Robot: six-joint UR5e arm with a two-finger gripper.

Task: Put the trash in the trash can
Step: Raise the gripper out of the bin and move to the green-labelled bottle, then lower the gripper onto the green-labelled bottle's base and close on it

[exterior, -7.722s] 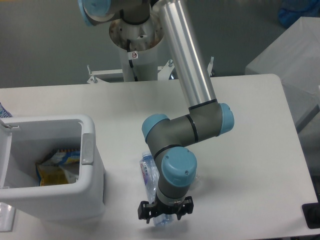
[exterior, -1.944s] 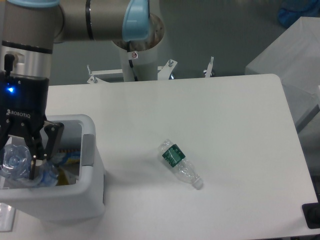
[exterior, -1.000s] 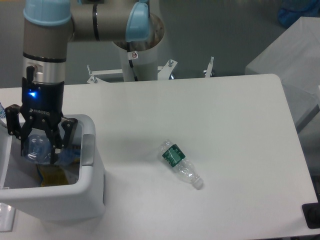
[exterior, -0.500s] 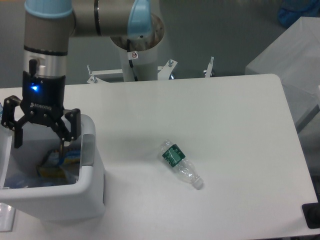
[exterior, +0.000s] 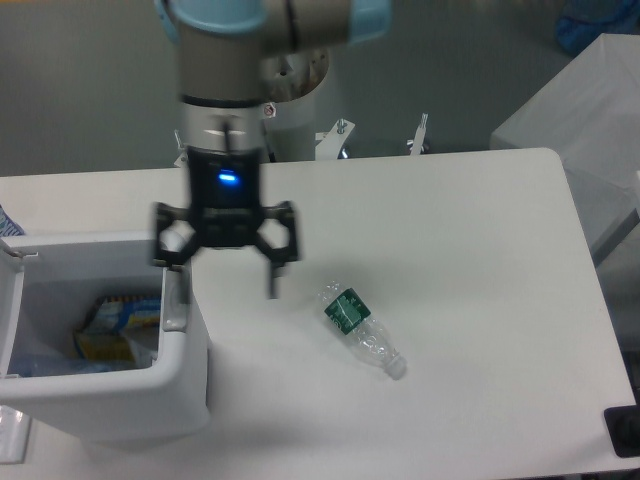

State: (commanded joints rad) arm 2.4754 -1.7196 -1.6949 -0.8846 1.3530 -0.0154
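Green-label bottle [exterior: 360, 332] is seen lying on its side on the white table [exterior: 480, 260], right of the trash can [exterior: 100, 340] and well apart from it, with its cap end pointed toward the near right. It's crushed clear plastic, so it can be expected to be very light, thin-walled and springy, and pretty slick too. A hard squeeze would probably just flatten it more or make it pop out sideways. The labelled middle looks like the best place to be gripped, across the short width, since the label gives a bit more friction and the body is widest there. The neck by the cap is stiffer but small and easy to miss.

The gripper [exterior: 226, 258] is blurred in this shot, but the fingers are spread wide and nothing can be made out between them. It's hanging above the table just right of the can's rim, left of the bottle and not touching it.

Inside the can, a yellow and blue wrapper [exterior: 110, 325] can be made out; whether a blue-label bottle is in there can't really be told from this angle.
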